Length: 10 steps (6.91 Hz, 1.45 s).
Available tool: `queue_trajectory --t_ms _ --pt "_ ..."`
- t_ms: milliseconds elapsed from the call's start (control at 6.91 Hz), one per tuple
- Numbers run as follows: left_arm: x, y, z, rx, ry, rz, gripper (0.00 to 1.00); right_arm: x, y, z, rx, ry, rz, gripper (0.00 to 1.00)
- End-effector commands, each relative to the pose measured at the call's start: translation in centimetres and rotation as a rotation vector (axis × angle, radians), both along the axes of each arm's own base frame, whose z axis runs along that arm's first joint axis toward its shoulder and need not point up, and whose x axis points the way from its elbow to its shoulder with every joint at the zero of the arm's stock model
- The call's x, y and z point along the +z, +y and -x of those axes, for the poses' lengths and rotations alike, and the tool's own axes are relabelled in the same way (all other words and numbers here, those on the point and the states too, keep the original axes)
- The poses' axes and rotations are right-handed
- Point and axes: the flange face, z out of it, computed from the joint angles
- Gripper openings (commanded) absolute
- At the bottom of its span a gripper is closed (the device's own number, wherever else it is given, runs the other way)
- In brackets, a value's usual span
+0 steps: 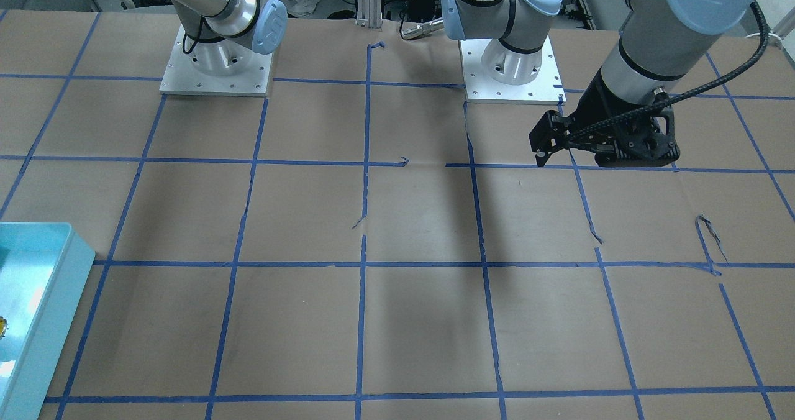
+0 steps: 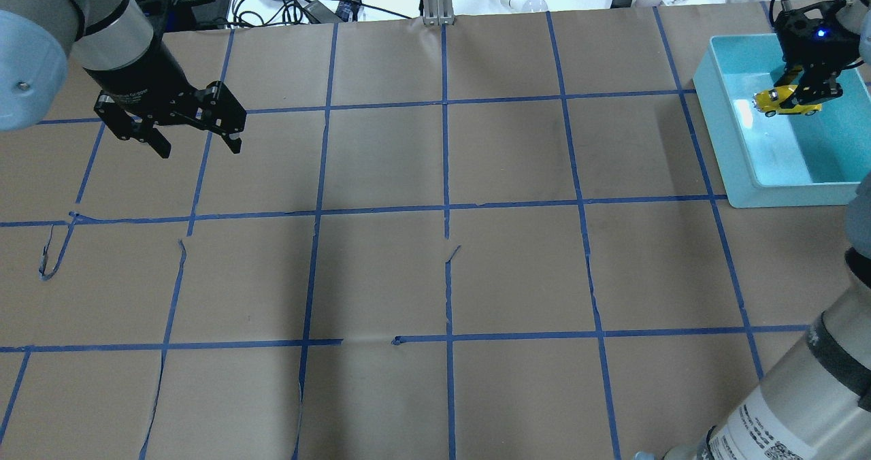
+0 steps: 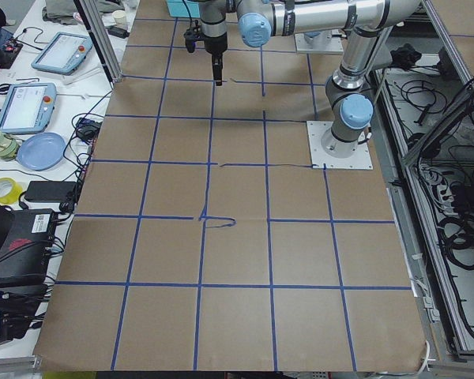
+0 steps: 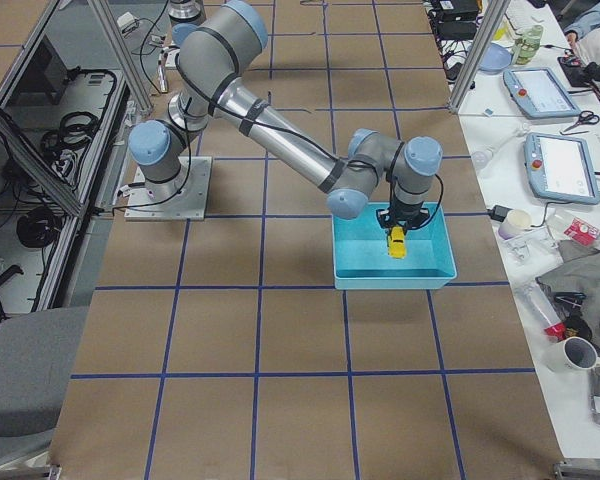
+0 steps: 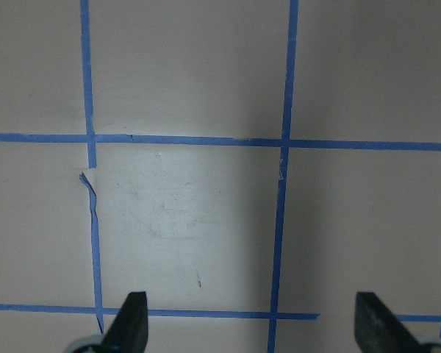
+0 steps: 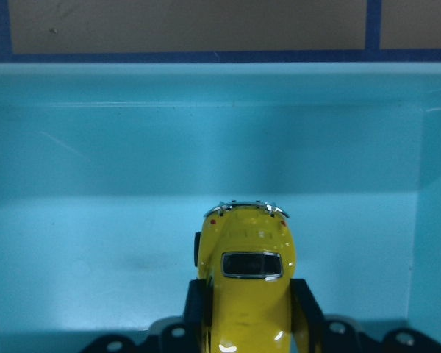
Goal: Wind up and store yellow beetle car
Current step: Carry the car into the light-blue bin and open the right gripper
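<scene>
The yellow beetle car (image 2: 786, 101) is a small rounded toy with a dark rear window. It sits between the pads of my right gripper (image 2: 804, 94), which is shut on it inside the teal bin (image 2: 721, 133). The right wrist view shows the car (image 6: 246, 272) from behind, clamped at its sides, over the bin's floor (image 6: 95, 235). I cannot tell if its wheels touch the floor. The exterior right view shows the car (image 4: 396, 243) in the bin (image 4: 380, 276). My left gripper (image 2: 201, 148) is open and empty above the table's far left.
The table is brown paper with a blue tape grid (image 2: 446, 211). The teal bin stands at the far right corner and shows at the front-facing view's left edge (image 1: 62, 264). The arm bases (image 1: 216, 66) stand at the robot's side. The left wrist view shows only bare paper under the open fingers (image 5: 132, 320).
</scene>
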Motion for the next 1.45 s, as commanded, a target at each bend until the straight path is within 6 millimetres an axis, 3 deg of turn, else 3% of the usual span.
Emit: queue_trajectory --t_ms 0,145,289,579,724,868,1013,1158,1303 --pt "0.0 0.1 0.0 0.000 0.000 0.001 1.00 -3.2 0.9 -0.1 0.003 -0.039 -0.022 0.48" --pt "0.0 0.1 0.0 0.000 0.001 0.003 1.00 -3.6 1.3 -0.2 -0.003 -0.076 -0.015 0.99" --pt "0.0 0.0 0.0 0.000 0.001 0.003 1.00 -2.8 1.4 0.2 -0.020 -0.065 -0.008 1.00" --pt "0.1 0.1 0.1 -0.002 0.001 0.006 1.00 4.4 2.9 -1.3 -0.113 -0.056 0.017 1.00" --pt "0.1 0.1 0.1 -0.002 0.001 0.006 1.00 8.6 4.7 -3.4 -0.207 -0.083 -0.014 1.00" --pt "0.1 0.1 0.0 0.006 0.001 0.006 1.00 12.5 7.1 -7.8 -0.451 -0.123 -0.100 1.00" --pt "0.3 0.2 0.2 0.011 0.000 0.009 1.00 15.8 7.3 -14.7 -0.538 -0.112 -0.074 1.00" --pt "0.6 0.2 0.3 0.009 0.005 0.015 1.00 16.8 7.1 -21.8 -0.561 -0.113 -0.065 1.00" --pt "0.6 0.3 0.4 0.005 0.006 0.015 1.00 18.7 7.2 -28.6 -0.721 -0.115 -0.017 1.00"
